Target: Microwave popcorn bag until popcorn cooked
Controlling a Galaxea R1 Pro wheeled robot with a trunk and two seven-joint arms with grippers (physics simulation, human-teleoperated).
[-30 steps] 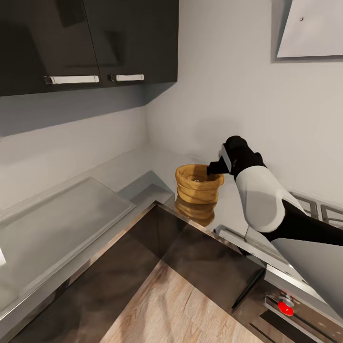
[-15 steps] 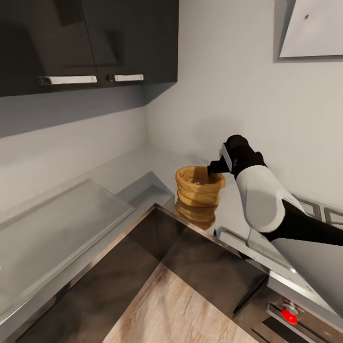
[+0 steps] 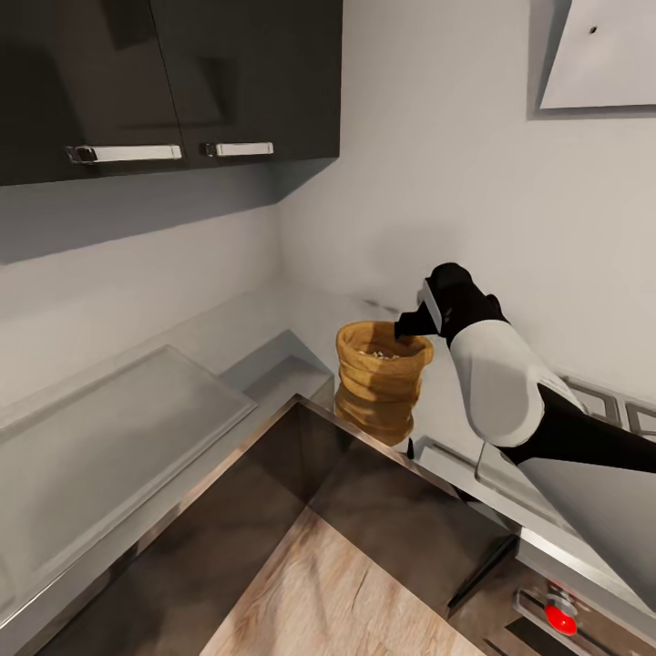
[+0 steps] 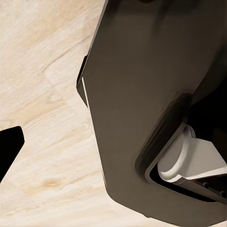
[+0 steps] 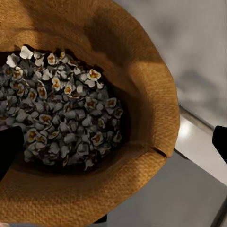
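Observation:
The popcorn bag (image 3: 381, 369), a tan burlap sack with a rolled rim, stands on the glossy grey countertop (image 3: 137, 428) near the wall corner. White and yellowish popcorn (image 5: 66, 113) lies in its mouth. My right gripper (image 3: 407, 324) is at the sack's far rim and is open. In the right wrist view its dark fingertips (image 5: 8, 146) sit at the frame edges, with the bag (image 5: 142, 94) and its rim between them. My left gripper (image 4: 113, 146) hangs low over the wooden floor, open, with one fingertip (image 4: 10, 146) showing. The microwave is out of view.
Dark wall cabinets (image 3: 173, 82) with metal handles hang over the left counter run. A gas hob (image 3: 601, 405) is inset right of the bag, with an oven front and red knob (image 3: 558, 621) below. A hood (image 3: 597, 55) is at the upper right. My base (image 4: 142, 94) is beside the left gripper.
The whole head view has drifted slightly. The right gripper stays at the bag's rim, and the bag's sides look a little taller than before.

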